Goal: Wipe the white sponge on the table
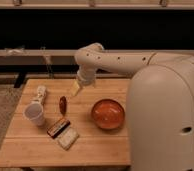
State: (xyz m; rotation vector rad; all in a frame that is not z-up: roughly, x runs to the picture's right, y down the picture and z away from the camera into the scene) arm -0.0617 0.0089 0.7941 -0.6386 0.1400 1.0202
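The light wooden plank worktop (pixel 27 146) carries several things. The small flat off-white rectangular sponge (pixel 68 138) lies on its near-left part, tilted a little, nothing gripping it. Just beyond it, touching or nearly so, lies a dark brown rectangular bar (pixel 58 127). Left of the bar, a white paper cup (pixel 35 114) stands upright with its mouth up. Farther back are a small reddish-brown oval object (pixel 63 104) and a pale elongated item (pixel 40 93) near the left edge. A round orange-brown bowl (pixel 108 113) sits right of the sponge, well apart from it.

The robot's white arm (pixel 115 60) reaches in from the right. Its pincer (pixel 76 89) hangs over the far middle of the worktop, pointing down, well apart from the sponge. It is spread open.
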